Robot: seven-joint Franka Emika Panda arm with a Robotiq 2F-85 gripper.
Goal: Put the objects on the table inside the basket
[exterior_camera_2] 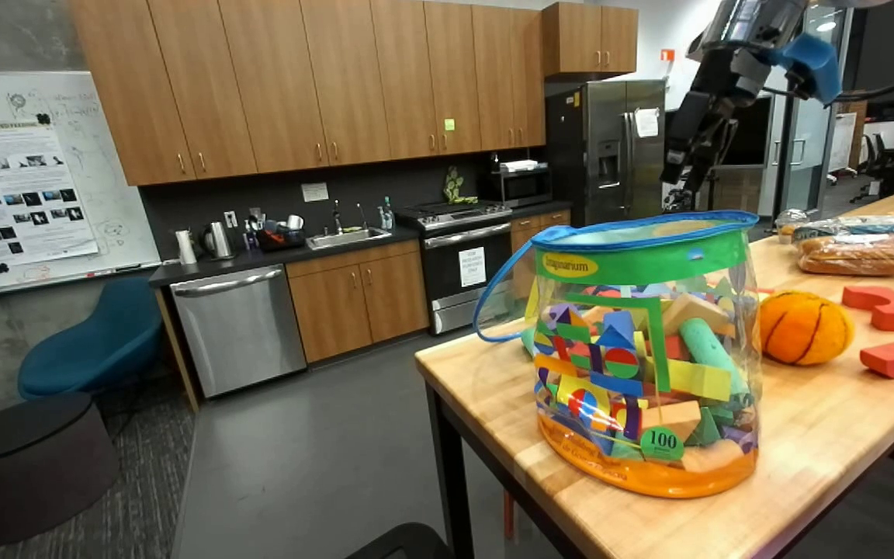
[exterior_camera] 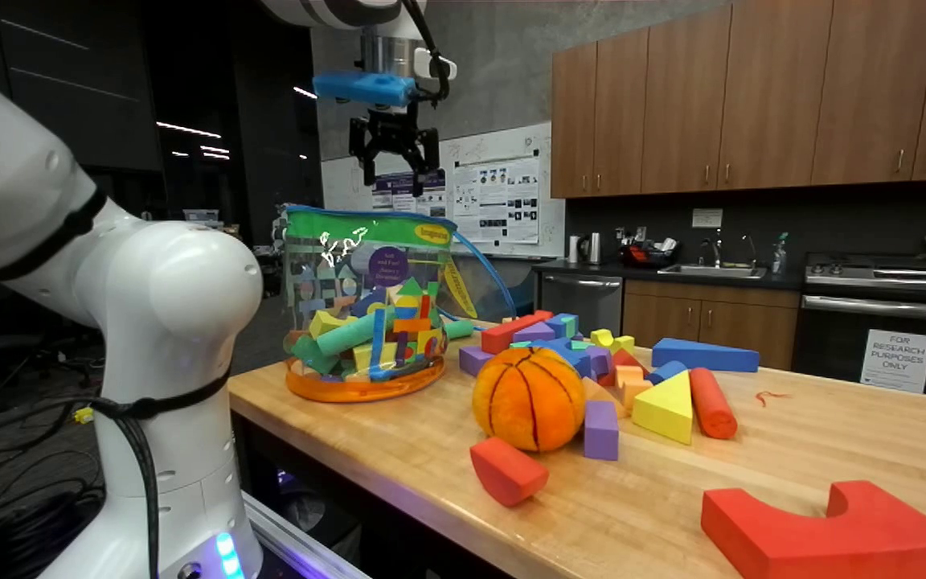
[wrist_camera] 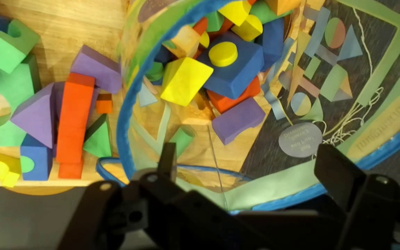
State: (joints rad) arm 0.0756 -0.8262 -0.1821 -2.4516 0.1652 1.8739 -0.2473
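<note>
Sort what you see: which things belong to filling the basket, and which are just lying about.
Part of the job:
basket
table
orange ball
yellow wedge
red cylinder
red arch block
other loose blocks

Just lying about:
kettle
teal chair
dark ottoman
wrapped packages, presumably

We see a dark-lined orange ball (exterior_camera: 529, 399), a basket (exterior_camera_2: 656, 266) banded blue, green and orange, printed with colourful shapes, and red, yellow, purple, green and blue blocks (exterior_camera: 666, 408).
</note>
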